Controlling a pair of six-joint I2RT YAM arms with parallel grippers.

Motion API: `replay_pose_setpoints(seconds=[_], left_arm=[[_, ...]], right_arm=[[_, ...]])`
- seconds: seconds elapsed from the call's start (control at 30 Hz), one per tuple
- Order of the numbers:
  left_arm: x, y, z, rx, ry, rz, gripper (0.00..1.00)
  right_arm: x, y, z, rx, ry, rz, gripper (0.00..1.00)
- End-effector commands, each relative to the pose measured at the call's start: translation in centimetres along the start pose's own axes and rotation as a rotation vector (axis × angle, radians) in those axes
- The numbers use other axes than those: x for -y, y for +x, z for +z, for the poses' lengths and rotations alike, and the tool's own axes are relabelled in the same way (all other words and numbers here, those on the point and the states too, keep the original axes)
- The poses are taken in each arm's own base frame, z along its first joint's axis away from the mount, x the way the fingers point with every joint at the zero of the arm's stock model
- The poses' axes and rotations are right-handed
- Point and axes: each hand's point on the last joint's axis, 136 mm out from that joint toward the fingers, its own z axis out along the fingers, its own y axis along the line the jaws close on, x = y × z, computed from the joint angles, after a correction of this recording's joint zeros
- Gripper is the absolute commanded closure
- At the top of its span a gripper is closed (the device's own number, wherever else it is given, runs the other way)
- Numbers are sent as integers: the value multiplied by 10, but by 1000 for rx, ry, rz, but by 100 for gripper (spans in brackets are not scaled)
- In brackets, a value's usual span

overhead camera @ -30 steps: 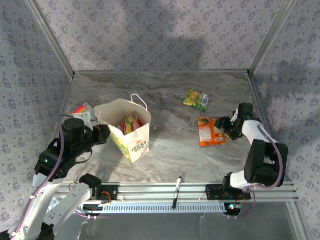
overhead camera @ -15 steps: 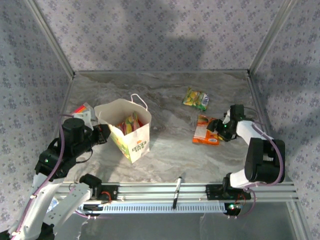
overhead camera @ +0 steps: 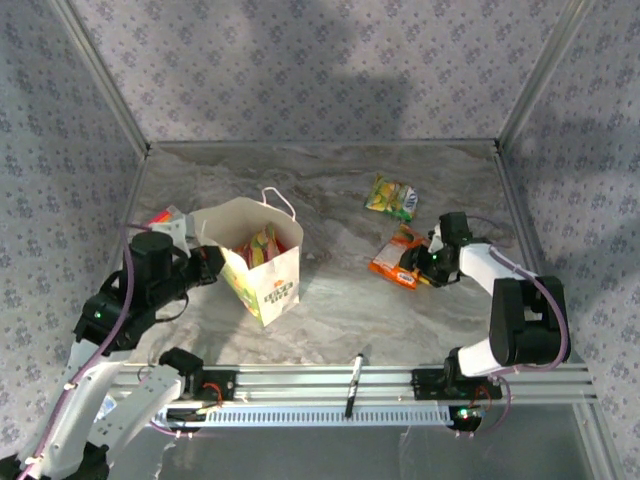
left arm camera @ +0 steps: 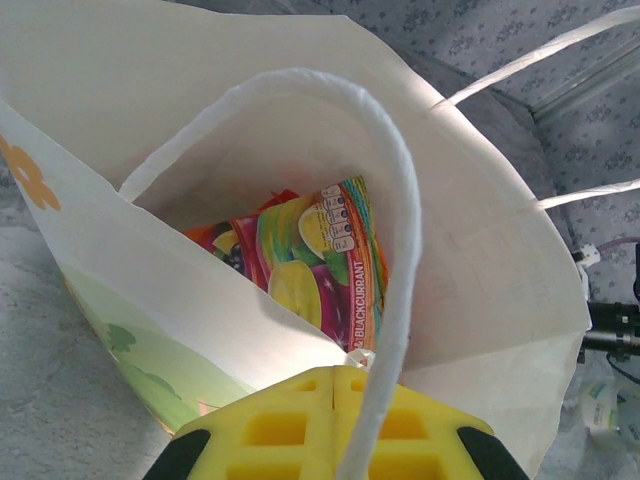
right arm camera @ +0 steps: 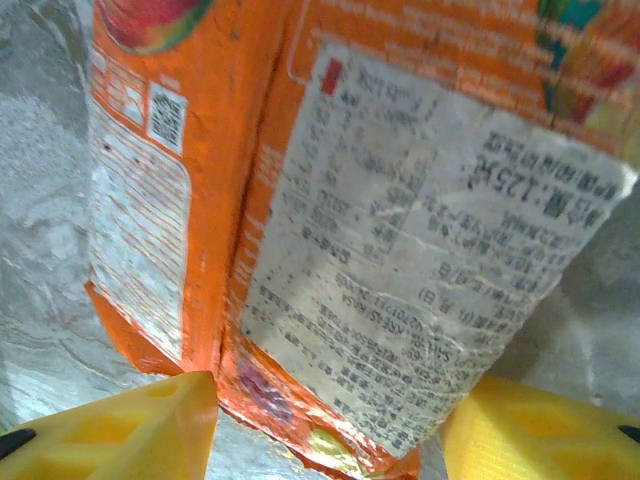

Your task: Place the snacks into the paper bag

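Marbled counter (overhead camera: 340,310): left end effector (overhead camera: 209,265) clenches the rim of the paper bag (overhead camera: 265,285); right end effector (overhead camera: 416,267) closes in on the orange packet (overhead camera: 390,262).

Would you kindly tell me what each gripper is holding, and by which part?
Left gripper pinches the paper bag at its top rim; right gripper holds nothing yet, its open fingers astride one end of the orange packet.

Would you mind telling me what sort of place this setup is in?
Most likely a robotics lab test cell rather than a home: the left arm and right arm are bolted to an aluminium rail, and the marble-look tabletop is boxed in by patterned backdrop panels.
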Motion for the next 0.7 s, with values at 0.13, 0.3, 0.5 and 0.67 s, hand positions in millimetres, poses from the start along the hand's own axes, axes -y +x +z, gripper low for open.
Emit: replay_pose_setpoints(seconds=[0.13, 0.3, 0.5, 0.67], left_arm=[[10, -8, -4, 23, 39, 8, 96], [9, -7, -7, 26, 38, 9, 96], [8, -7, -8, 27, 37, 8, 96], [7, -7, -10, 37, 36, 9, 96]], right_arm=[[12, 5, 2, 11, 64, 23, 67], [10, 4, 1, 14, 59, 26, 82], [9, -3, -11, 58, 77, 19, 97], [-3, -15, -32, 104, 83, -19, 100]])
